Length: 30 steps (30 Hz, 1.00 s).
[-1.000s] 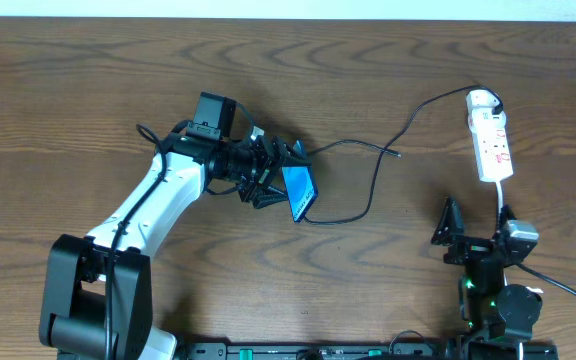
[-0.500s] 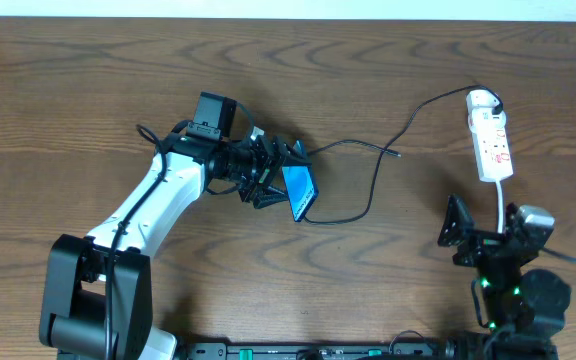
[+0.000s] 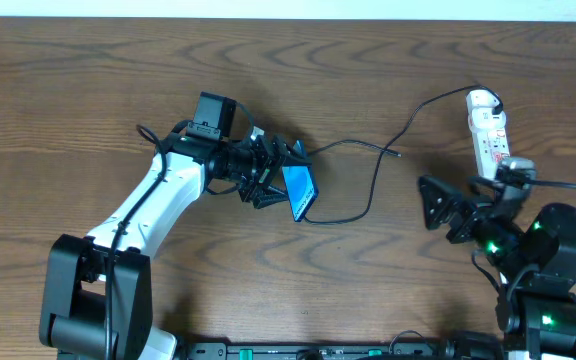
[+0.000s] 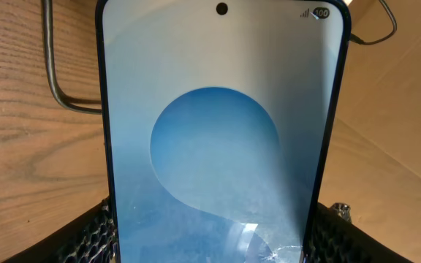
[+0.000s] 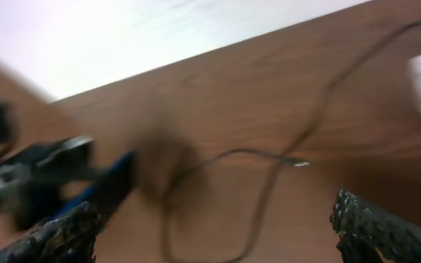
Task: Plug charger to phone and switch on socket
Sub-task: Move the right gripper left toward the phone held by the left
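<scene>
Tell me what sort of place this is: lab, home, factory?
Probably a robot test bench in a lab: a left arm and a right arm fixed at the edge of a wooden table, with a phone, charger and socket as props.

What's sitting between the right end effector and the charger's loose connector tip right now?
Nothing visible. Only bare table separates the open right end effector from the connector tip. The phone is well clear of that path, held in the left end effector.
</scene>
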Tool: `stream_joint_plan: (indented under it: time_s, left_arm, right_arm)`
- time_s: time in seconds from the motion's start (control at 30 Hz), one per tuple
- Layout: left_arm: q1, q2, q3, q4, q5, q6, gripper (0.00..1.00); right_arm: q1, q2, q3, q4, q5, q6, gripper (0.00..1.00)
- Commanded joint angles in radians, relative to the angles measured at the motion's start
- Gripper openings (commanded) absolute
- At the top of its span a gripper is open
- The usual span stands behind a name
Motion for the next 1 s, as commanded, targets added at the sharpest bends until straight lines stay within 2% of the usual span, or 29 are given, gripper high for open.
stream_joint_plan:
  time_s: [0.0, 0.1, 0.27, 0.4, 0.53, 0.77, 0.97]
  left_arm:
    - [0.006, -0.026, 0.006, 0.003, 0.043, 0.002, 0.70]
    - [0.006, -0.026, 0.006, 0.003, 0.043, 0.002, 0.69]
    - [0.006, -0.026, 0.006, 0.004, 0.042, 0.002, 0.70]
    - [0.006, -0.026, 0.006, 0.022, 0.043, 0.001, 0.69]
    - [0.006, -0.026, 0.006, 0.029, 0.042, -0.006, 0.70]
    - [0.006, -0.026, 0.006, 0.039, 0.042, -0.010, 0.70]
    - [0.006, -0.026, 0.006, 0.040, 0.042, -0.017, 0.70]
  right_arm:
    - [-0.007, 0.011, 0.019, -0.001, -0.221, 0.028, 0.99]
    - [-0.007, 0.012, 0.019, -0.002, -0.217, 0.051, 0.99]
    - [-0.007, 0.018, 0.019, 0.087, -0.139, 0.055, 0.99]
    - [-0.001, 0.050, 0.019, 0.058, -0.034, 0.059, 0.99]
    - [0.042, 0.082, 0.021, 0.044, 0.023, 0.124, 0.99]
    - [0.257, 0.099, 0.021, 0.043, 0.117, 0.320, 0.97]
    - [0.510, 0.099, 0.021, 0.033, 0.313, 0.473, 0.97]
